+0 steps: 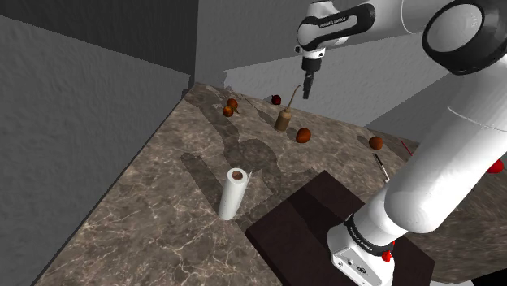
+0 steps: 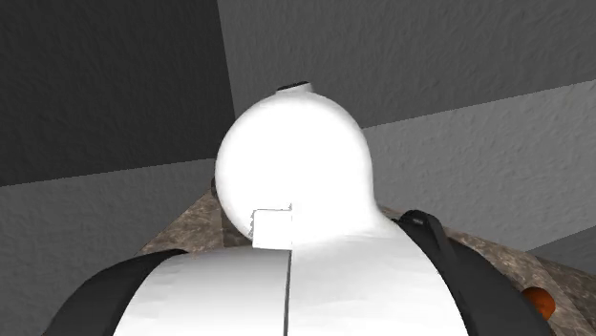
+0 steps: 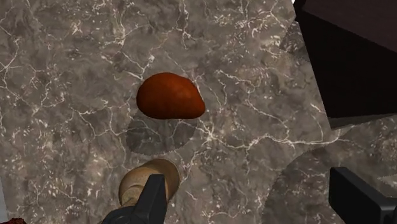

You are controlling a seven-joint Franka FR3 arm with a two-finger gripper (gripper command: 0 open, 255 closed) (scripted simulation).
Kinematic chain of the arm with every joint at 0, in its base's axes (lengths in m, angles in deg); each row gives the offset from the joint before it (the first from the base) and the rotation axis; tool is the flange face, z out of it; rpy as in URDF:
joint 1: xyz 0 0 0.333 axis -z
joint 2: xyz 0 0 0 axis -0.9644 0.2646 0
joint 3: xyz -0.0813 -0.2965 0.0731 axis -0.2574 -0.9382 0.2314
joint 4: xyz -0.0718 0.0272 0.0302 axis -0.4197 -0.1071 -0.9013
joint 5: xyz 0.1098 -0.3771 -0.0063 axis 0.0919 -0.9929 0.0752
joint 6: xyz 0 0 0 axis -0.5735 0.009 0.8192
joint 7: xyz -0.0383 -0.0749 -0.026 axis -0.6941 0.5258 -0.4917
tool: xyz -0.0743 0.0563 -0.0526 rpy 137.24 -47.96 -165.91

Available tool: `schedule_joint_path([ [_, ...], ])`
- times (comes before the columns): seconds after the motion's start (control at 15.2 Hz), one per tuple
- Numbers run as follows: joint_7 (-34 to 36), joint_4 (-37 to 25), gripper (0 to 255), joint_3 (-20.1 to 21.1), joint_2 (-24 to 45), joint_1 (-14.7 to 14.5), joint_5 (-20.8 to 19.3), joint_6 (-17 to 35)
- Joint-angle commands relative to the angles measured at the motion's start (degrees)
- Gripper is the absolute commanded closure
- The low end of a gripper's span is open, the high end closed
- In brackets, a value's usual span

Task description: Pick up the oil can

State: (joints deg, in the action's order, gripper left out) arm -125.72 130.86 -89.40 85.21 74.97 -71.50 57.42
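Note:
The oil can (image 1: 283, 120) is a small tan can with a thin dark spout, upright on the brown marble counter (image 1: 179, 179) near its far edge. My black gripper (image 1: 308, 85) hangs above it, a little toward the shoulder view's right. In the wrist view the tan can (image 3: 147, 184) sits right by one finger (image 3: 153, 200), outside the gap rather than between the fingers. The gripper (image 3: 251, 205) is open and holds nothing.
A reddish-brown rounded lump (image 3: 170, 95) lies just nearer than the can (image 1: 303, 135), to its right. Similar lumps (image 1: 231, 106) (image 1: 375, 142) dot the counter. A white paper roll (image 1: 233, 193) stands nearer. The dark stand (image 1: 325, 227) is at lower right. My white arm (image 2: 296, 172) blocks the second exterior view.

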Motion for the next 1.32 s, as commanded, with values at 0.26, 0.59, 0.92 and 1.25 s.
schedule_joint_path([
  [0.26, -9.5, -11.2, 0, 0.8, 13.9, 2.3, 0.5, 1.8],
  [0.59, -16.2, -23.0, 0, 2.2, 26.0, 4.6, 0.3, 1.8],
  [0.92, -18.7, -28.9, 0, 3.1, 32.4, 5.8, 0.1, 2.3],
  [1.25, -17.9, -28.0, 0, 3.3, 34.5, 6.0, 0.3, 5.2],
])
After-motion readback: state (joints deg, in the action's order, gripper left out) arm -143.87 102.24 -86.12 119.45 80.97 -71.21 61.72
